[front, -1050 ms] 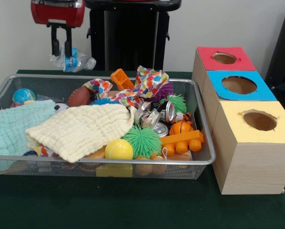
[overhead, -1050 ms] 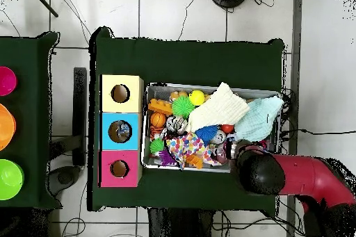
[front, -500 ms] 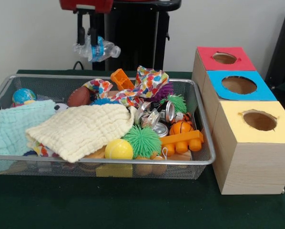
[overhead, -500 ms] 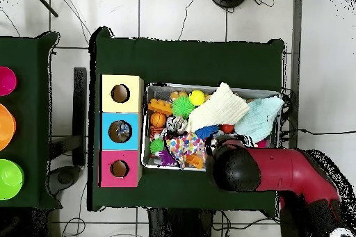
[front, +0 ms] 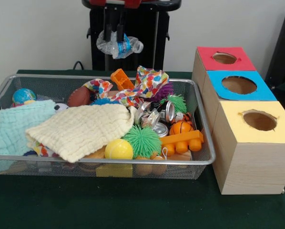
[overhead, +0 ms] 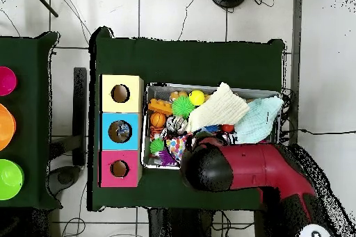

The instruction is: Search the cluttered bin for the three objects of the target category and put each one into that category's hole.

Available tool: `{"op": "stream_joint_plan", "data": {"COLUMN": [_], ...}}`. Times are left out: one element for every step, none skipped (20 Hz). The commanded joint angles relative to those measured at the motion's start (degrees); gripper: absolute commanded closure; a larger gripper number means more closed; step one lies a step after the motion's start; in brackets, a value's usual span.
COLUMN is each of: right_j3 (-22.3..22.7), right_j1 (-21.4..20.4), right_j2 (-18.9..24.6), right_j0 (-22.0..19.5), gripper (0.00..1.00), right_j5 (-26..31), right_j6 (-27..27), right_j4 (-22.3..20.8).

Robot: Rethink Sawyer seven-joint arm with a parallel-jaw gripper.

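Left to right across the front view: wire bin (front: 199,161) on green worktop (front: 133,210), holding at far left a globe ball (front: 23,96) above a mint cloth (front: 11,129). Next, a cream cloth (front: 83,129) draped over the bin's middle, with a brown football (front: 78,96) behind it and a yellow ball (front: 118,149) at its front edge against the near wall. High above the bin's back rim, end effector (front: 114,36) clamped on a crushed plastic bottle (front: 119,46), hanging clear of everything in the bin, blue label showing. Below it, an orange block (front: 121,78) and a polka-dot cloth (front: 145,86) at the back. Then a green spiky ball (front: 141,140) beside the yellow ball, a smaller green spiky ball (front: 175,102) and a purple one (front: 164,90) farther back, metal lids (front: 159,128) between them, a small basketball (front: 181,127), and an orange toy (front: 182,140) against the right wall. Just right of the bin, three wooden boxes in a row, each with a round hole: red box (front: 224,58) farthest, blue box (front: 239,85) in the middle, yellow box (front: 258,121) nearest. In the overhead view, red arm (overhead: 257,168) covering the bin's corner near the robot, bottle hidden beneath it.
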Motion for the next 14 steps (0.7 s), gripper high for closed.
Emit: {"op": "stream_joint_plan", "data": {"right_j3": [4.83, 4.79, 4.77, 4.75, 4.81, 4.66, 4.66, 4.39, 4.42, 4.58, 4.59, 4.28, 4.2, 3.83], "right_j1": [-0.35, 0.05, 0.32, 0.6, 0.73, 0.97, 0.98, 1.14, 1.15, 1.11, 1.16, 1.59, 1.9, 2.4], "right_j2": [-4.1, -4.66, -5.24, -5.83, -6.38, -6.87, -7.25, -7.76, -8.2, -8.71, -9.23, -9.79, -10.42, -11.07], "right_j0": [3.68, 4.5, 5.31, 6.12, 6.82, 7.5, 8.1, 8.87, 9.54, 10.24, 11.03, 11.91, 12.81, 13.82], "gripper": [1.0, 1.0, 1.0, 1.0, 1.0, 1.0, 1.0, 1.0, 1.0, 1.0, 1.0, 1.0, 1.0, 1.0], "right_j5": [2.44, 1.93, 1.48, 1.02, 0.66, 0.48, 0.4, 0.45, 0.38, 0.16, -0.01, -0.21, -0.6, -0.89], "right_j6": [9.54, 10.33, 11.03, 11.74, 12.24, 12.68, 13.01, 13.31, 13.59, 13.96, 14.36, 14.89, 15.5, 16.22], "right_j4": [1.76, 1.72, 1.67, 1.62, 1.7, 1.8, 1.94, 2.2, 2.52, 2.78, 3.02, 3.26, 3.41, 3.52]}}
